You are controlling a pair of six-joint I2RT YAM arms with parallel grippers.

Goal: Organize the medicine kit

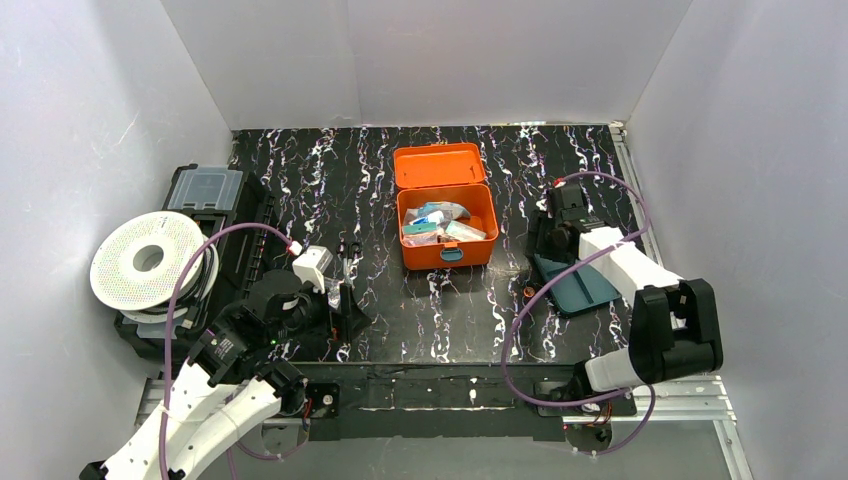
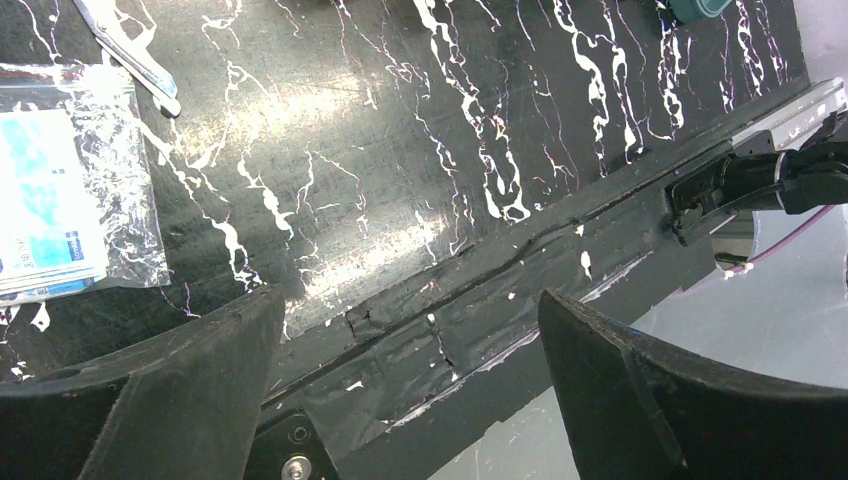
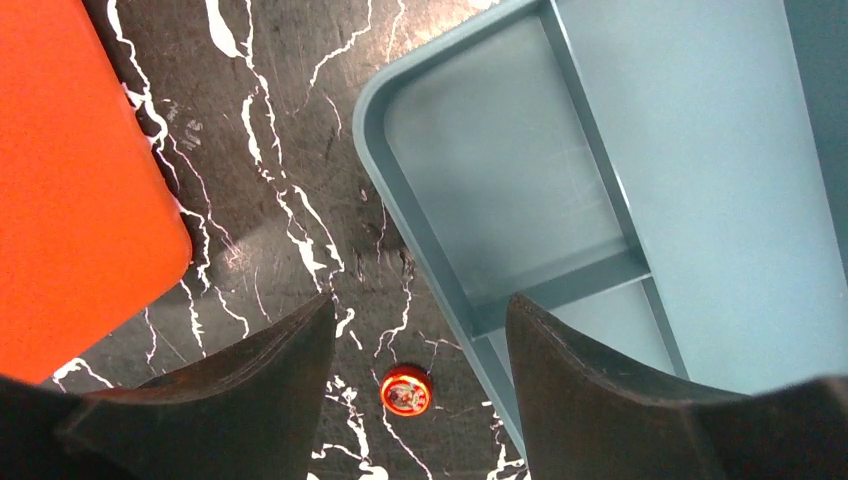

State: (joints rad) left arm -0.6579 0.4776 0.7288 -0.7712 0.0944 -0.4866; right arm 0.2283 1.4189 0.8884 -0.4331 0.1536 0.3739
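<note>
Kit position: the medicine kit (image 1: 445,225) stands on the table (image 1: 300,180), mid-width and towards the far wall; its lid (image 1: 440,165) is thrown back on the far side; the teal latch (image 1: 452,254) faces the arms.
Kit contents: soft packets (image 1: 440,225) fill the body loosely; some ride near the rim.
Left pincer: the left pincer (image 2: 405,298) hangs near-left of the kit, well apart from it; jaws spread wide, released, nothing between them.
Right pincer: the right pincer (image 3: 420,300) hovers just right of the kit, over the strip of table between kit and teal tray (image 3: 600,200); jaws parted, grasping nothing.
Loose items: a red round piece (image 3: 406,390) lies near-right of the kit, just beside the tray's wall; a clear bag (image 2: 60,200) with a blue-and-white packet and a metal tool (image 2: 130,55) lie near-left of the kit.
Kit handling (judged): a stiff, thin plastic shell; probably light; smooth walls likely to slip under a shallow pinch; the lid swings freely on its hinge.
Hold point (judged): the lid's free edge for closing; one side wall at the rim for shifting the body; avoid the latch.
Item handling (judged): the red piece is small and may roll, so pinch it across its width; the bag is limp and slick, so take it at an edge.
Risk (judged): packets proud of the rim could block the lid.
</note>
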